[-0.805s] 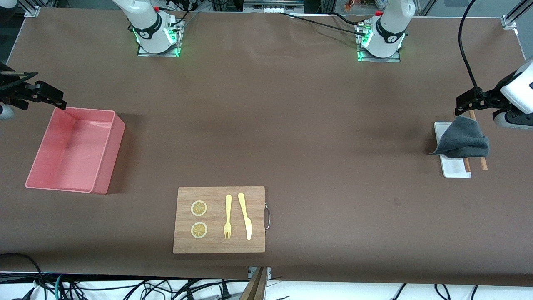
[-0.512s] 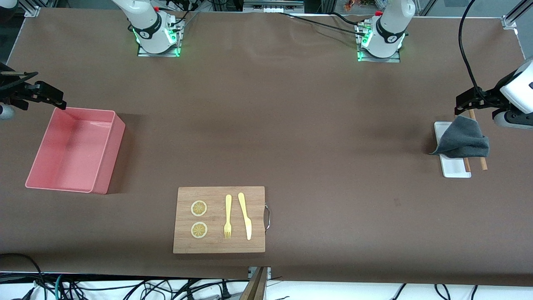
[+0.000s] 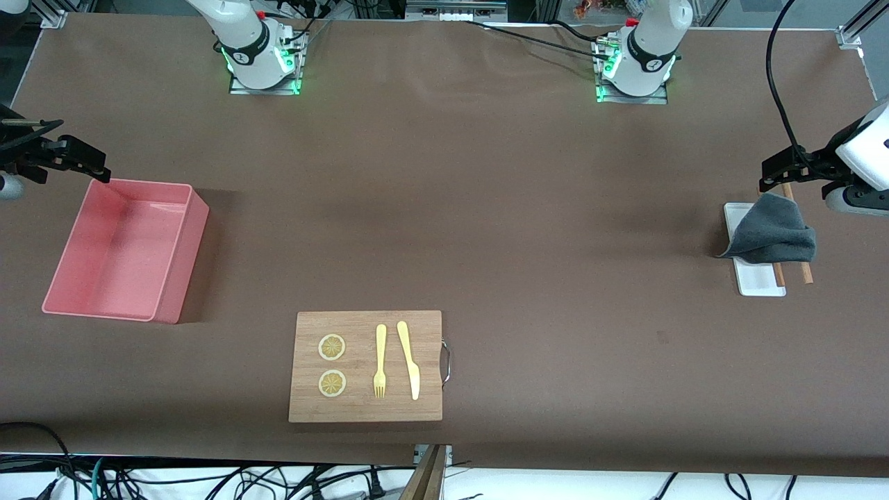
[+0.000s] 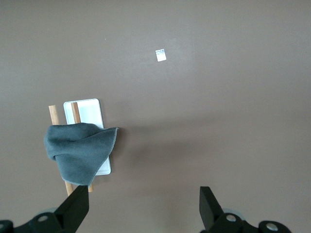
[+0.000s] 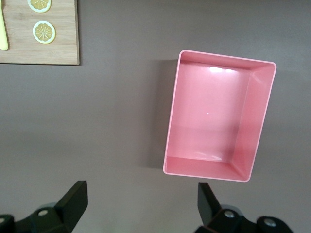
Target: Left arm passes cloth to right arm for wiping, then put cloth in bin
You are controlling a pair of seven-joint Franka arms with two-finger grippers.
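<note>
The dark grey cloth [image 3: 772, 235] lies crumpled over a narrow white tray [image 3: 758, 283] and two wooden sticks at the left arm's end of the table. My left gripper [image 3: 776, 175] hovers open and empty above the table, beside the cloth. In the left wrist view [image 4: 144, 206] the cloth [image 4: 80, 148] lies just off one fingertip [image 4: 75, 208]. My right gripper [image 3: 87, 163] is open and empty, up above the table beside a corner of the pink bin [image 3: 184, 257]. In the right wrist view [image 5: 141, 204] the bin [image 5: 257, 116] is empty.
A wooden board [image 3: 366, 366] with a metal handle lies near the front edge. It carries two lemon slices [image 3: 332, 364], a yellow fork [image 3: 380, 361] and a yellow knife [image 3: 409, 360]. Its corner shows in the right wrist view [image 5: 48, 48].
</note>
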